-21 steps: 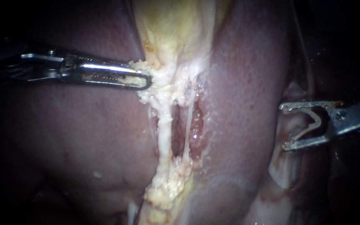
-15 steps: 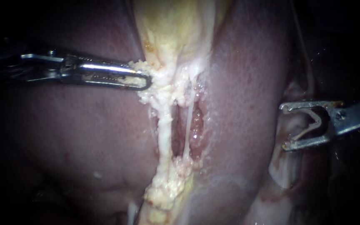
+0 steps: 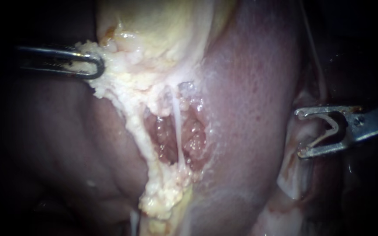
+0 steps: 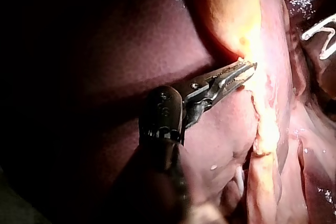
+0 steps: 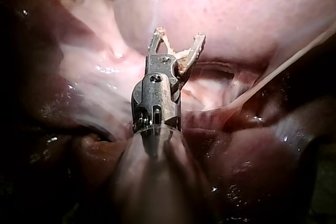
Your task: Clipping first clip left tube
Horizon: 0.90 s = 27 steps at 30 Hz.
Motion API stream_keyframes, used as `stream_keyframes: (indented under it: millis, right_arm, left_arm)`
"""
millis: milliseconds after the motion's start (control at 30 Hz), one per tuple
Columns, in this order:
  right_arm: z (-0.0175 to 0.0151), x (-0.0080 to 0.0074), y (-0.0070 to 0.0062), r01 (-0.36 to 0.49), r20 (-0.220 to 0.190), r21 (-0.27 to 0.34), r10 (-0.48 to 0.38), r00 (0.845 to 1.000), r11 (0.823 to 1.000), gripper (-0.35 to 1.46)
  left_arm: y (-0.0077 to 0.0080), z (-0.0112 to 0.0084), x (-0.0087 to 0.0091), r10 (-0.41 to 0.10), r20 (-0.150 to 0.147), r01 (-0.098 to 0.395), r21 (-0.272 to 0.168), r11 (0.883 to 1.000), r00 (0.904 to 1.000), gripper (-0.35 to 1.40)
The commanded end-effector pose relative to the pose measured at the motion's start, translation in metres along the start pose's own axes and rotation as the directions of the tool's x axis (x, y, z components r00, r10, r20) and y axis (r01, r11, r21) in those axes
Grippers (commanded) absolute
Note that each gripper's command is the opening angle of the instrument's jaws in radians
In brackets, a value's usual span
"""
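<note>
My left instrument (image 3: 98, 67) comes in from the left, its jaws shut on pale fatty tissue (image 3: 114, 83) at the lower end of the yellow gallbladder (image 3: 154, 26). That tissue is stretched leftward. Below it the left tube (image 3: 133, 129) runs as a thick pale band, and the right tube (image 3: 176, 126) is a thin white strand, with a raw reddish window (image 3: 162, 140) between them. My right instrument (image 3: 299, 133) waits far right over the liver (image 3: 250, 87), well apart from both tubes, its jaws wide with a clip (image 3: 331, 126) held between them. The wrist views show the same grips (image 4: 247, 71) (image 5: 178, 35).
The liver's dark lobe (image 3: 57, 144) lies under my left instrument. Pale folded tissue (image 3: 294, 175) sits beneath my right instrument's jaws. A thin pale strand (image 3: 313, 57) runs down the far right.
My left instrument has pulled the fatty tissue to the left, spreading the two tubes apart and widening the window between them. My right instrument has stayed in place.
</note>
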Motion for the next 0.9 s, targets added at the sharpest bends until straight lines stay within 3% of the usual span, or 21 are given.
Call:
stream_keyframes:
  millis: [33, 267, 600, 900]
  right_arm:
    - [0.0001, 0.0002, -0.0001, -0.006, -0.002, 0.007, 0.006, 1.0, 1.0, 0.5]
    - [0.0017, 0.0019, -0.0007, -0.039, -0.052, 0.07, 0.043, 0.998, 0.997, 0.5]
    - [0.0071, 0.006, -0.0024, -0.086, -0.128, 0.153, 0.106, 0.986, 0.984, 0.49]
    - [0.0125, 0.0081, -0.0025, -0.109, -0.176, 0.189, 0.143, 0.974, 0.976, 0.49]
  left_arm:
    - [0.0001, 0.0, 0.0, 0.002, 0.001, -0.002, 0.0, 1.0, 1.0, -0.35]
    - [0.0002, 0.0008, -0.0004, 0.005, 0.002, -0.005, -0.007, 1.0, 1.0, -0.35]
    - [-0.001, 0.0016, -0.0004, 0.006, 0.001, -0.006, -0.006, 1.0, 1.0, -0.35]
    - [-0.0023, 0.0019, -0.0003, 0.006, 0.001, -0.006, -0.006, 1.0, 1.0, -0.35]
